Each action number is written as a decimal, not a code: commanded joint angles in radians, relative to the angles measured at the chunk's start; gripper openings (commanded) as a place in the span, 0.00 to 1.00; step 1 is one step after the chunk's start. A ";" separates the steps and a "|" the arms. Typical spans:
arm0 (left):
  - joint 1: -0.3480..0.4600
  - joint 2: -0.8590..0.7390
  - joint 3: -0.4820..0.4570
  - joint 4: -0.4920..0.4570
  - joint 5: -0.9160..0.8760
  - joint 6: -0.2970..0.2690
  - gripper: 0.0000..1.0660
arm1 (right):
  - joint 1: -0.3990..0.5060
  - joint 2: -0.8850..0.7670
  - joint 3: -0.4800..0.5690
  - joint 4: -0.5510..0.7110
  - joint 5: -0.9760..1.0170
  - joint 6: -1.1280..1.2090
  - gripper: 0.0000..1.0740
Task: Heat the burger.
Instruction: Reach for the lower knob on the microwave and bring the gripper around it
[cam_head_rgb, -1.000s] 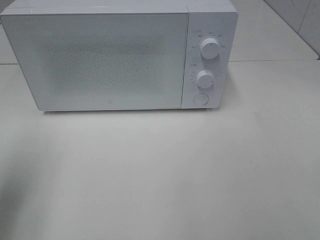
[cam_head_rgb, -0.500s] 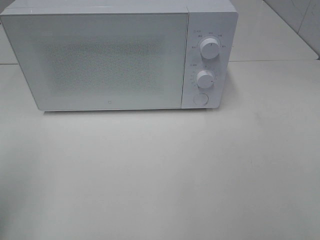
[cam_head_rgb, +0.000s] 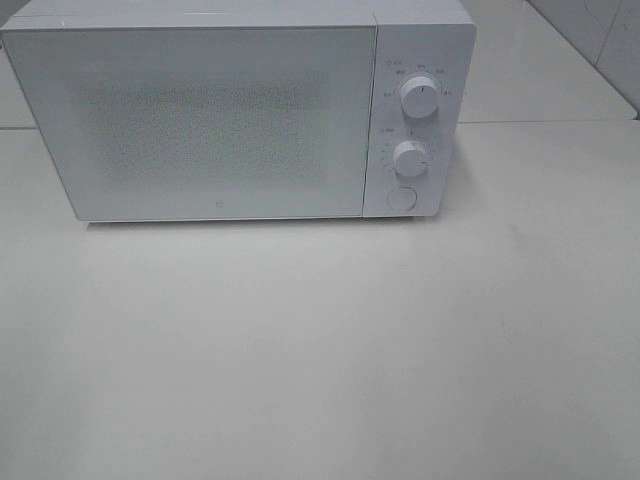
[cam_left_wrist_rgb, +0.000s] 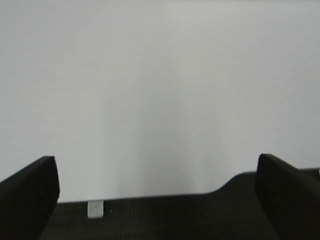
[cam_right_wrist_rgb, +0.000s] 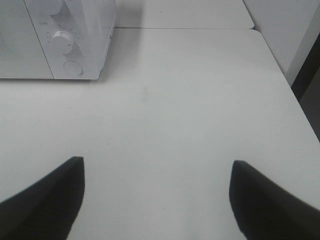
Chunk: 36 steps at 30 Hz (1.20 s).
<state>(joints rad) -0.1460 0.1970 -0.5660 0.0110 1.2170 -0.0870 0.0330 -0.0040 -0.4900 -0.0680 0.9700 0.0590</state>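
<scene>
Burger shows in no view; it may sit inside the shut microwave (cam_head_rgb: 200, 120). Left hand (cam_left_wrist_rgb: 157, 175) and right hand (cam_right_wrist_rgb: 157, 172) gape released, empty. Risk: turning a dial (cam_head_rgb: 411, 158) blind, heating nothing.

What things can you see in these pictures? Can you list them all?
microwave: one, white, at the back of the table, door shut
knobs: two, white, one above the other on the microwave's right panel
round button: one, white, below the knobs
table: one, off-white, under the microwave
wall: one, pale, behind the table on the right
burger: none in view
left gripper: one, black, jaws open, holding nothing
right gripper: one, black, jaws open above the table, holding nothing
</scene>
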 joint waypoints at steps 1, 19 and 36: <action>0.000 -0.124 0.026 -0.011 -0.118 0.004 0.93 | -0.007 -0.027 0.002 -0.005 -0.008 0.009 0.71; 0.086 -0.218 0.050 -0.036 -0.151 0.012 0.92 | -0.007 -0.027 0.002 -0.004 -0.008 0.009 0.71; 0.214 -0.225 0.050 -0.037 -0.151 0.011 0.92 | -0.005 -0.027 0.002 -0.001 -0.008 0.009 0.71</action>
<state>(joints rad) 0.0660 -0.0050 -0.5190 -0.0180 1.0790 -0.0760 0.0330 -0.0040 -0.4900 -0.0680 0.9700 0.0590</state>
